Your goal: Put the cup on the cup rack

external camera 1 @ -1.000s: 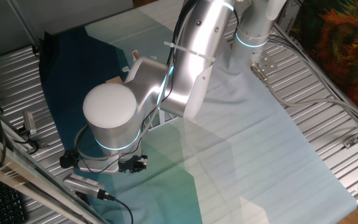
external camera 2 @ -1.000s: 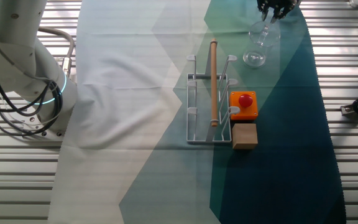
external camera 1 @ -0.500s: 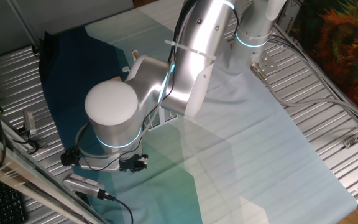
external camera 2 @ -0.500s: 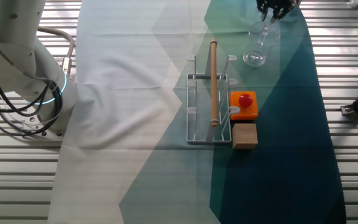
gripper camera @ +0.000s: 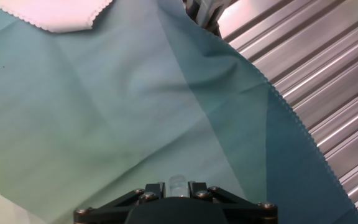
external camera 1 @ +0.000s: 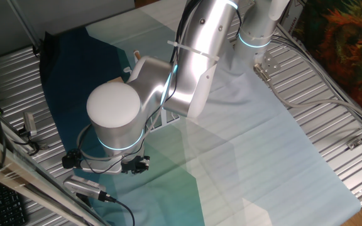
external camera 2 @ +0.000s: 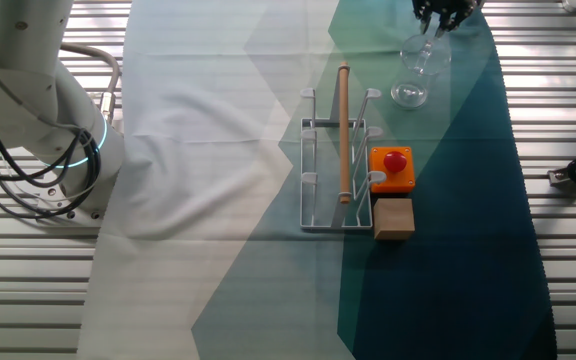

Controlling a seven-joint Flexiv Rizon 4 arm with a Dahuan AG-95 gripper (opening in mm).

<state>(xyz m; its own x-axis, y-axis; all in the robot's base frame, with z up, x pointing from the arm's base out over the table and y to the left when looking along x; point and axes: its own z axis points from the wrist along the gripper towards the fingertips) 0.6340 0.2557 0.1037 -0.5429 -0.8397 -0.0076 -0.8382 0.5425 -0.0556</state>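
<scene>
so the cup point(external camera 2: 414, 72) is sitting on the teal part of the cloth point(external camera 2: 268, 150) near the far top edge of the other fixed view, standing upright, clear glass so you mostly just catch its rim and base. the pincer point(external camera 2: 440, 14) is right above it at the very top of that frame, dark fingers pointing down at the cup's upper rim, looks like it's touching or just about touching the glass, but i honestly can't tell whether it's closed on the cup or how wide it's spread, too little of it shows. the hand view shows the black fingers of the pincer point(gripper camera: 178, 205) at the bottom with a clear bit of glass between their tips, and the teal cloth plus ribbed metal worktop point(gripper camera: 328, 81) beyond it. the cup rack point(external camera 2: 336, 165) stands in the middle of the cloth, well apart from the cup, white wire frame with thin upright pegs, and a wooden dowel point(external camera 2: 344, 132) lies along the top of it lengthwise. just beside the rack on its right there's the orange box with a red button point(external camera 2: 392, 166), and a small wooden block point(external camera 2: 393, 218) touching or nearly touching the box. in the one fixed view the big silver arm point(external camera 1: 168, 81) blocks almost everything, cup and rack are hidden behind it.
</scene>
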